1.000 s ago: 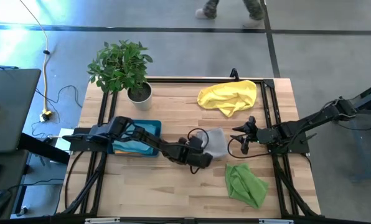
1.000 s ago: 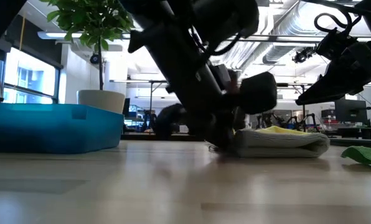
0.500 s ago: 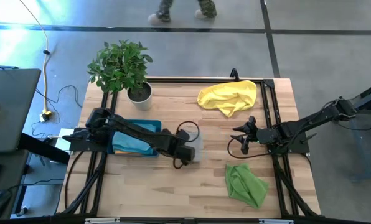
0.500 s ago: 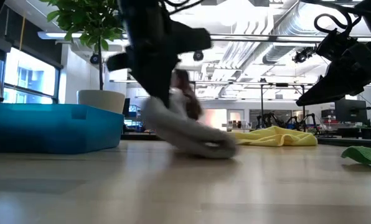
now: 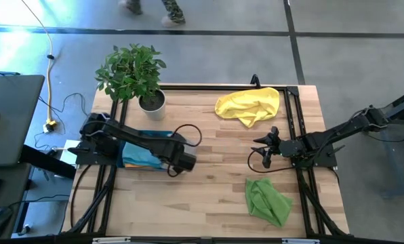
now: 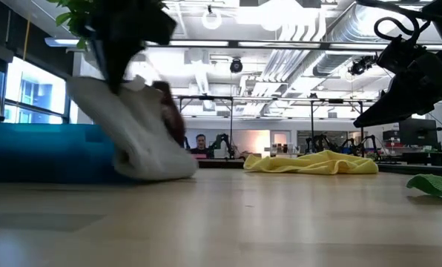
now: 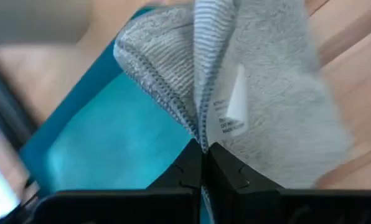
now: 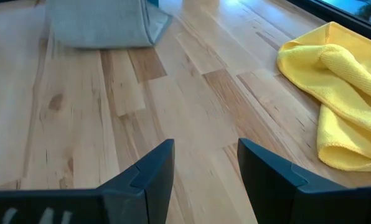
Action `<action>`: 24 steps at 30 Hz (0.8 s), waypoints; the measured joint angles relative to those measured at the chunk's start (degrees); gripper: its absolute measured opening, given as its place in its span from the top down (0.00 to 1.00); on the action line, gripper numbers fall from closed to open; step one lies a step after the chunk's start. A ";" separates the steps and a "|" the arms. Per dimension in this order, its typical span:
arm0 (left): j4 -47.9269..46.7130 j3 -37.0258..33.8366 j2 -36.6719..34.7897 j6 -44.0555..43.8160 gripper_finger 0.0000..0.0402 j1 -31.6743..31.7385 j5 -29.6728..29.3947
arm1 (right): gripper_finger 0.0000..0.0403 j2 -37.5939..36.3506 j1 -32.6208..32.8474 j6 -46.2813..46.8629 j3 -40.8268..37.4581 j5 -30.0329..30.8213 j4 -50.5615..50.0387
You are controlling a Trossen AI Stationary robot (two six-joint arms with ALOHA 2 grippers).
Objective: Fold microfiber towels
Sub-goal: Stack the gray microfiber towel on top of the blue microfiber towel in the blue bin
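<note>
My left gripper (image 5: 177, 165) is shut on a folded grey towel (image 6: 143, 141), just off the right end of the dark teal tray (image 5: 148, 150). In the high view the gripper hides most of this towel. It also shows in the left wrist view (image 7: 266, 112) and the right wrist view (image 8: 98, 25). My right gripper (image 5: 264, 150) is open and empty above the table's right part. A yellow towel (image 5: 249, 105) lies crumpled at the far right. A lime green towel (image 5: 266, 200) lies crumpled at the near right. My left gripper pinches the grey towel's stacked edges (image 7: 201, 134) between its two fingers, several layers together. The fingers slant down from the table's left side. The towel hangs slanting below them, and its lower end (image 6: 162, 170) rests on the table by the tray.
A potted plant (image 5: 135, 71) stands at the far left. The tray (image 6: 43, 152) holds folded cloth in blue and orange (image 5: 133, 161). Black frame rails (image 5: 293, 122) run along the table's edges. Bare wood (image 5: 209, 196) lies between the tray and the green towel.
My left gripper has gone toward the table's left edge and up a little, from the table's middle to the tray's right end. It has kept hold of the grey towel. The towel has slid along with it and now hangs slanting instead of lying flat.
</note>
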 joint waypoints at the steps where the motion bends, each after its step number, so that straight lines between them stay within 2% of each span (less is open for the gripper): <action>1: -1.86 0.00 -0.26 -0.63 1.00 -0.06 0.57 | 0.58 0.06 0.00 0.00 0.00 0.00 -0.14; 3: -5.04 0.01 -0.39 -1.95 1.00 -0.11 1.36 | 0.58 -0.03 0.00 0.00 0.00 0.01 -0.23; 7: -5.22 -0.83 -1.42 -1.22 1.00 -0.56 3.37 | 0.58 -0.01 0.00 0.00 0.00 0.00 -0.19; 12: -3.11 -0.87 -1.58 -0.27 1.00 -1.56 1.42 | 0.58 -0.01 0.00 0.00 0.00 0.00 -0.24; 15: 2.74 -0.87 -1.57 1.57 0.99 -1.97 0.54 | 0.58 -0.01 0.00 0.00 0.00 0.00 -0.24; 24: 28.45 -0.87 -1.06 9.93 0.99 -2.18 1.04 | 0.58 -0.01 0.00 0.00 0.00 0.00 -0.24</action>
